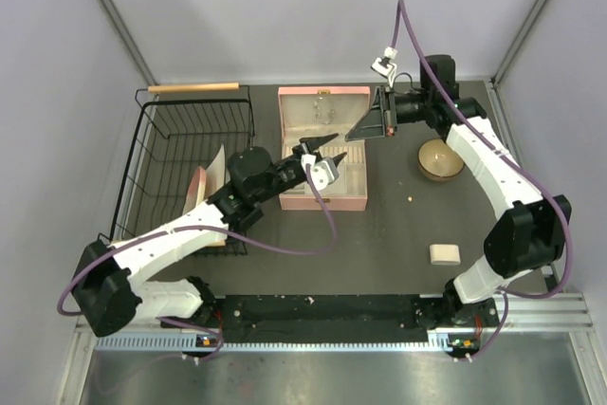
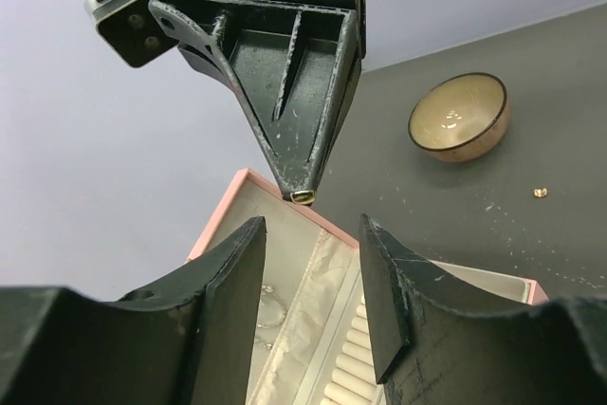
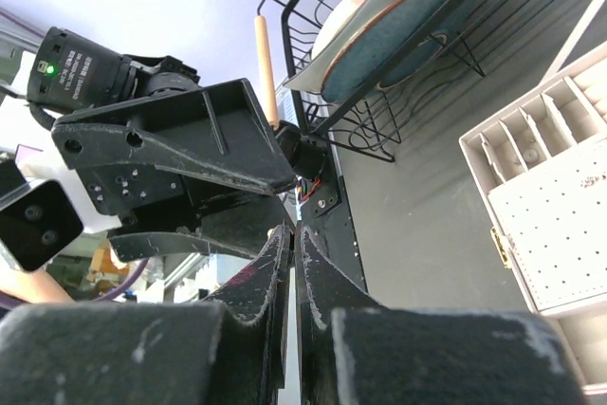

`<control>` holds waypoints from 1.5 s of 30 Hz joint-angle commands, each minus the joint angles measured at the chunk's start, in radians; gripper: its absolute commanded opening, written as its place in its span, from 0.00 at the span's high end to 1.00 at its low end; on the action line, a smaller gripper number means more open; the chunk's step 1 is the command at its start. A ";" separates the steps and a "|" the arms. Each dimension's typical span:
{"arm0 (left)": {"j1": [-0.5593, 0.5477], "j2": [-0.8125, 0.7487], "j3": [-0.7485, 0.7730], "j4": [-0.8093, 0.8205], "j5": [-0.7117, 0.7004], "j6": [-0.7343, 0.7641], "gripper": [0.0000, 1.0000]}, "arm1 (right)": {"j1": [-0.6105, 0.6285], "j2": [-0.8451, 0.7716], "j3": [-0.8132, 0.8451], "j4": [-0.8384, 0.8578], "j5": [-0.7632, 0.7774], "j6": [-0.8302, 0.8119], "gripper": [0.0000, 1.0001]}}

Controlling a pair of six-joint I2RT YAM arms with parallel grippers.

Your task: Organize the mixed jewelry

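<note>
Above the pink box (image 2: 213, 223), the right claw (image 2: 303, 187) pinches 1 tiny gold piece (image 2: 303, 197) (ring-like), left claw (image 2: 311, 230) half-open, empty.

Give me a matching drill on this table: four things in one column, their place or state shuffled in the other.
1 pink box
2 wooden bowl
3 wire basket
4 right pincer

A shut
B left of the box
C lid open, mid-table
D right of the box

Pairs: 1-C, 2-D, 3-B, 4-A
</note>
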 commanded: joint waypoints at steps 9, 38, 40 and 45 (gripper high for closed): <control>-0.002 -0.123 0.087 -0.030 -0.043 0.004 0.49 | 0.003 -0.067 0.057 0.187 -0.058 0.176 0.98; -0.004 -0.132 0.146 0.019 -0.005 0.050 0.54 | 0.080 -0.057 0.168 0.387 -0.023 0.415 0.95; -0.004 -0.132 0.138 0.026 -0.006 0.047 0.55 | 0.081 -0.058 0.162 0.387 -0.021 0.414 0.95; -0.005 -0.135 0.139 0.037 -0.008 0.050 0.57 | 0.081 -0.061 0.145 0.387 -0.018 0.409 0.95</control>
